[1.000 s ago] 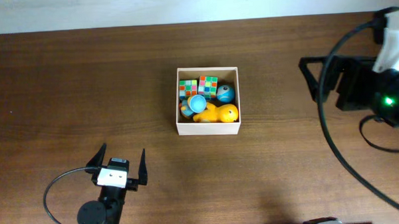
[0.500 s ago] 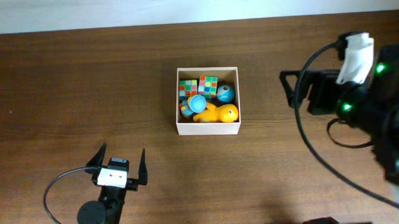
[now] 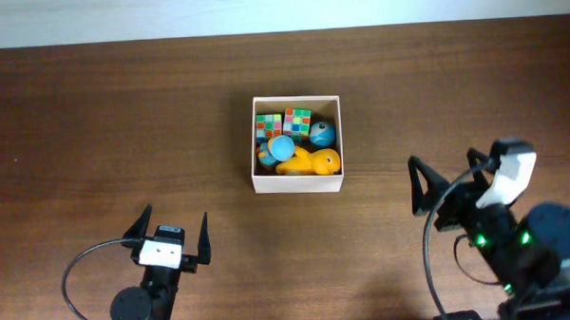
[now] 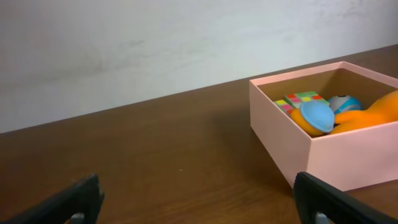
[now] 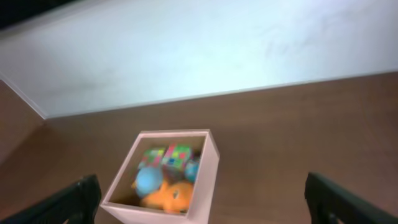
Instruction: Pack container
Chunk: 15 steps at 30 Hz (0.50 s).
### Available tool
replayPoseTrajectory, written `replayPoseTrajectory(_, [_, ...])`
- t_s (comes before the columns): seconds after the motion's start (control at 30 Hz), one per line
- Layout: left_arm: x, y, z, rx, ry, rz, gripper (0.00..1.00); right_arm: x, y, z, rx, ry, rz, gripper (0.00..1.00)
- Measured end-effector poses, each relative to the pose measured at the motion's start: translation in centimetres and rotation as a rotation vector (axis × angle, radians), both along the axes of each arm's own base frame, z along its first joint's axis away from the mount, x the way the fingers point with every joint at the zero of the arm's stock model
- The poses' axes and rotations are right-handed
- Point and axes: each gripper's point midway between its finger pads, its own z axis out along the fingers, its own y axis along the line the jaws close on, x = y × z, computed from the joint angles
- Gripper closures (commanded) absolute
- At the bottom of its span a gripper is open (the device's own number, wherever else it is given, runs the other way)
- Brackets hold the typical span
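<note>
Container (image 3: 298, 184) sits mid-table, beyond both arms, holding 2 colour cubes (image 3: 283, 123) and a yellow duck (image 3: 314, 162). Judged light, with thin walls that may flex or slide: pinch 1 wall at the rim. Left gripper (image 3: 173, 221) and right gripper (image 3: 445, 169) are both spread and empty. Left wrist view shows wall height; overhead shows how the contents are laid out.

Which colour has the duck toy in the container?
Orange-yellow duck toy, clearest in the overhead view.

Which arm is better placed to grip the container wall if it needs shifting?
Probably right: right end effector is open, level with the container front wall, and its wrist view shows the full opening. The left end effector, also open, sits further back, container cropped in its view.
</note>
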Motion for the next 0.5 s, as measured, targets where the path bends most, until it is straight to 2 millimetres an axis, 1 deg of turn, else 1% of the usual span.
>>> replayPoseTrajectory(0.07, [0.0,0.0,0.0,0.0,0.0,0.0,0.01,0.0,-0.5,-0.8,-0.001,-0.058,-0.026,0.01])
replayPoseTrajectory(0.17, [0.0,0.0,0.0,0.0,0.0,0.0,0.01,0.0,-1.2,-2.9,-0.001,-0.128,-0.066,0.01])
replayPoseTrajectory(0.27, [0.0,0.0,0.0,0.0,0.0,0.002,0.01,0.1,-1.7,-6.1,-0.007,-0.151,-0.095,0.01])
replayPoseTrajectory(0.37, [0.0,0.0,0.0,0.0,0.0,0.002,0.01,0.0,-2.0,-9.6,-0.018,-0.137,-0.11,0.01])
replayPoseTrajectory(0.47, [0.0,0.0,0.0,0.0,0.0,0.002,0.01,-0.2,-2.2,-12.4,-0.023,-0.125,-0.121,0.01])
replayPoseTrajectory(0.5, [0.0,0.0,0.0,0.0,0.0,0.002,0.01,-0.3,-2.2,-12.8,-0.025,-0.125,-0.124,0.01])
